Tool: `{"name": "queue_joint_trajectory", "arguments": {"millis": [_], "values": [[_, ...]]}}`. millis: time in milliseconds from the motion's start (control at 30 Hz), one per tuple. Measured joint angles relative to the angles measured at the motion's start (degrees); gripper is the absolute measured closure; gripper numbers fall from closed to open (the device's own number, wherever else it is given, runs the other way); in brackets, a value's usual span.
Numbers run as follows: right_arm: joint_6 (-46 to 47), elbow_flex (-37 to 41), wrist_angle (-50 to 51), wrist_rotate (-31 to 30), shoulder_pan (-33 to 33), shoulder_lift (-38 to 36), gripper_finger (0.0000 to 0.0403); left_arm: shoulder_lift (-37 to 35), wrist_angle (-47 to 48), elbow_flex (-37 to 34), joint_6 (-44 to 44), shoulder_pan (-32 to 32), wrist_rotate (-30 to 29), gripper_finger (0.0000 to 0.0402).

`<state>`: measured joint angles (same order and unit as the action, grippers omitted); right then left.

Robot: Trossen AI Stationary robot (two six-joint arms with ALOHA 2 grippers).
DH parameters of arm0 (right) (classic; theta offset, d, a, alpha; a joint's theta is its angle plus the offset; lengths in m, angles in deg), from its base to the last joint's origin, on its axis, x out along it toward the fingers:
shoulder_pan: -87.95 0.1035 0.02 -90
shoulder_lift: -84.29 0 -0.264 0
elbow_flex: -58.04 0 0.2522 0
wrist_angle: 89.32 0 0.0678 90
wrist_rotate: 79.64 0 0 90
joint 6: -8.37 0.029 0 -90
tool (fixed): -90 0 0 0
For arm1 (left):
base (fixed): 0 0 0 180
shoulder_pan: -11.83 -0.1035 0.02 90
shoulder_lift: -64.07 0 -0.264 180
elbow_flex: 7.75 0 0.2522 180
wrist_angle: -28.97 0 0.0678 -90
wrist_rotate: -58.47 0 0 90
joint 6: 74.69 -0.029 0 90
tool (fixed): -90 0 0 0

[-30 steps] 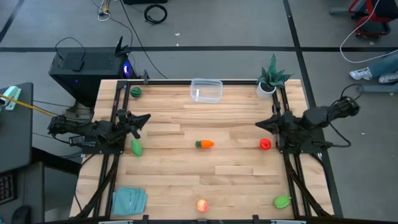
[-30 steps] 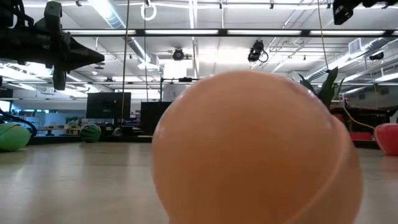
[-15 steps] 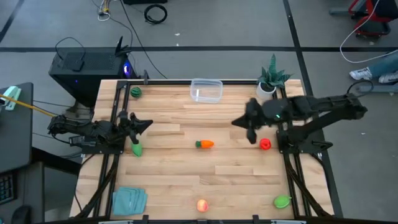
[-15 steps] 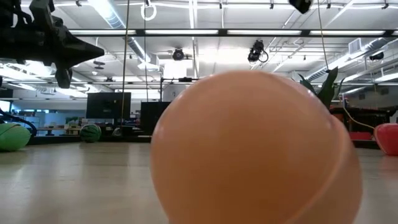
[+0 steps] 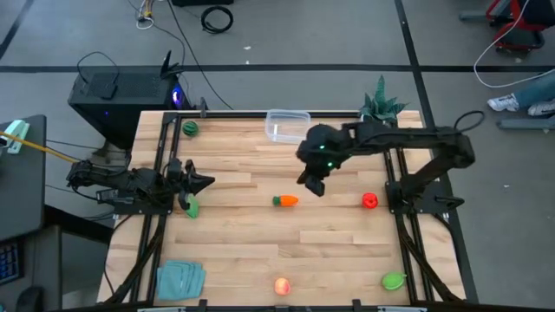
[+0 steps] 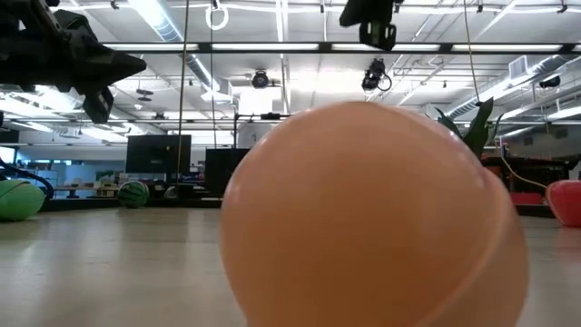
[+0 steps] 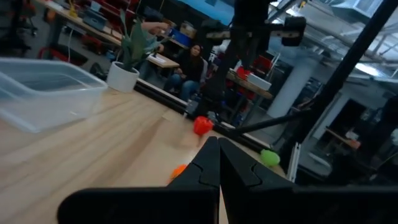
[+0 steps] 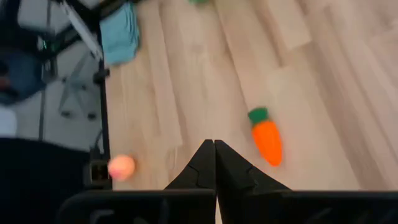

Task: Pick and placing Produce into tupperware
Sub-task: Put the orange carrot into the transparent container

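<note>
High view: right gripper (image 5: 312,185) reaching over the centre of the table (image 5: 338,251), just upper right of the orange carrot (image 5: 285,201), apart from it. Clear tupperware (image 5: 288,126) at the upper middle edge, holding no produce. Red piece (image 5: 370,201) right of centre; green piece (image 5: 394,281) at lower right; peach piece (image 5: 282,285) at lower middle; dark green round piece (image 5: 189,128) at upper left; light green piece (image 5: 191,208) at left, just below the left gripper (image 5: 201,183). Teal cloth (image 5: 180,280) at lower left, potted plant (image 5: 380,108) at upper right.

Low view: peach piece (image 6: 372,218) filling the centre of the frame. Left gripper (image 6: 123,65) at upper left, raised above the table. Light green piece (image 6: 20,199) at far left, red piece (image 6: 566,202) at far right.

Left wrist view: fingers (image 7: 208,168) pressed together at bottom centre, clenched on nothing. Tupperware (image 7: 46,93) at left, red piece (image 7: 202,126) at centre, green piece (image 7: 270,157) to the right, a seated person (image 7: 189,62) beyond the table.

Right wrist view: fingers (image 8: 205,165) closed tip to tip at bottom centre, grasping nothing. Carrot (image 8: 267,137) to the right of centre, lying free on the wood. Peach piece (image 8: 121,167) at lower left, cloth (image 8: 121,25) at upper left.
</note>
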<state>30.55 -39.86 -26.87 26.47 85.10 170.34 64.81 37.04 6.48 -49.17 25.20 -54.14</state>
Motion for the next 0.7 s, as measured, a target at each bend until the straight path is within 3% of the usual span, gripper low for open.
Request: {"name": "queue_joint_trajectory", "arguments": {"millis": [200,333,700], "values": [[-9.46,0.0,1.67,0.72,2.67,4.14,0.0398,0.0,0.01,0.02,-1.16,0.0,-0.02,0.0397],[-12.14,0.0,0.89,-1.92,4.6,5.24,0.0378,0.01,0.01,0.0,-0.81,0.0,-0.01,0.0399],[-11.49,0.0,-6.62,-8.85,6.73,5.23,0.0223,0.01,-0.01,0.01,-0.72,0.0,-0.02,0.0397]]}}
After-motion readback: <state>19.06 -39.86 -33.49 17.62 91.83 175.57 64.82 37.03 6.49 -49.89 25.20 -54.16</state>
